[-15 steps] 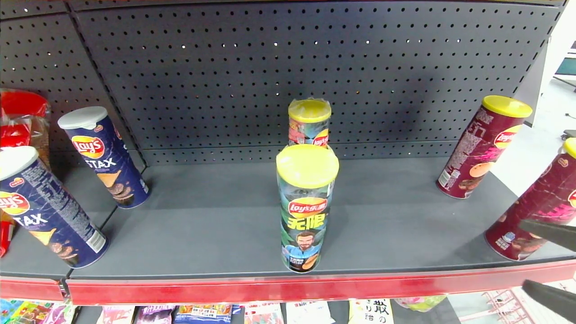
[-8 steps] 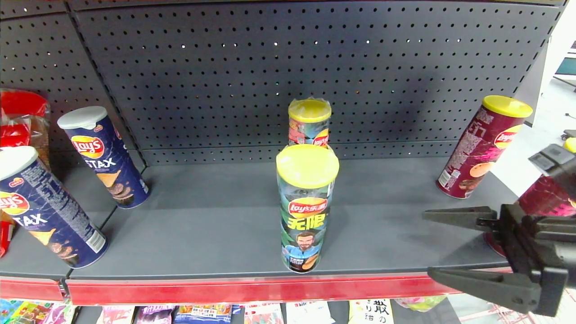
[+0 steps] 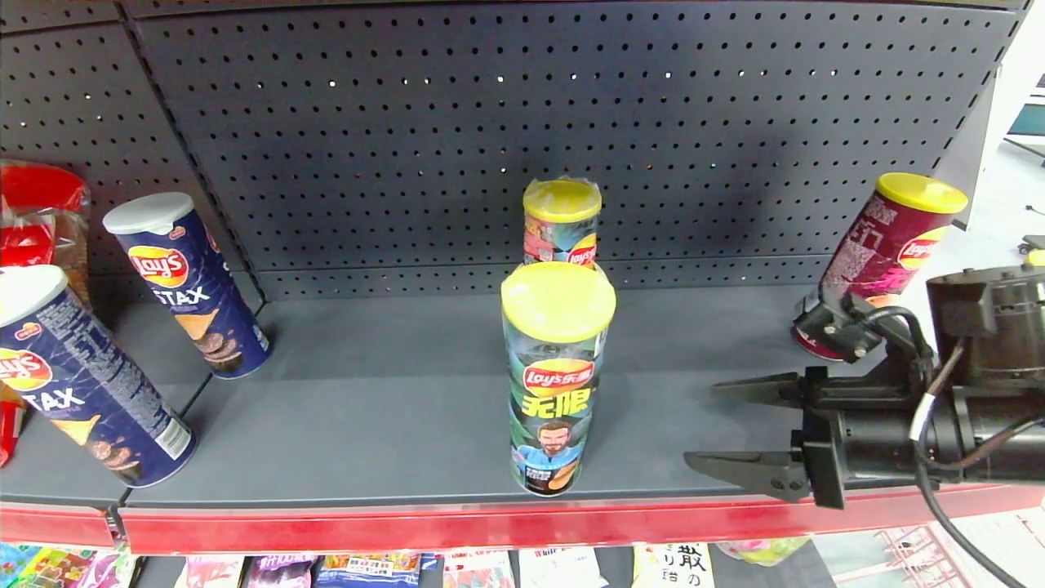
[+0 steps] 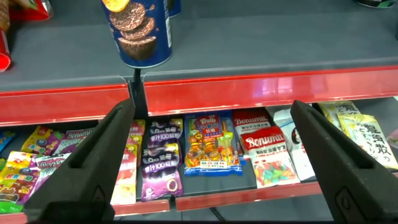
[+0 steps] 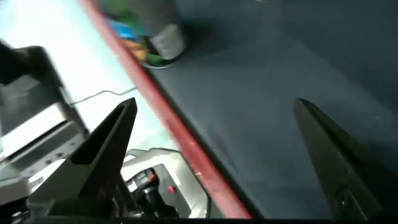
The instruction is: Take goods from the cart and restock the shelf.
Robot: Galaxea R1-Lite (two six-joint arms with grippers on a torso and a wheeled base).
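Our right gripper (image 3: 700, 425) hangs wide open and empty just right of the green can (image 3: 558, 376) at the shelf (image 3: 367, 408) front, fingers side-on, probably to suit upright cans; our left gripper (image 4: 211, 106), equally spread and empty, hangs lower, left of that can.

On the shelf (image 3: 392, 408) we see the middle front can (image 3: 558, 376) with the rear can (image 3: 561, 222) directly behind it. The near left can (image 3: 82, 376) and the far left can (image 3: 189, 282) stand at the left, and the right can (image 3: 886, 245) at the back right. Our right gripper (image 3: 735, 429) hangs over the right front edge. Packets (image 4: 211, 143) lie on the level below.
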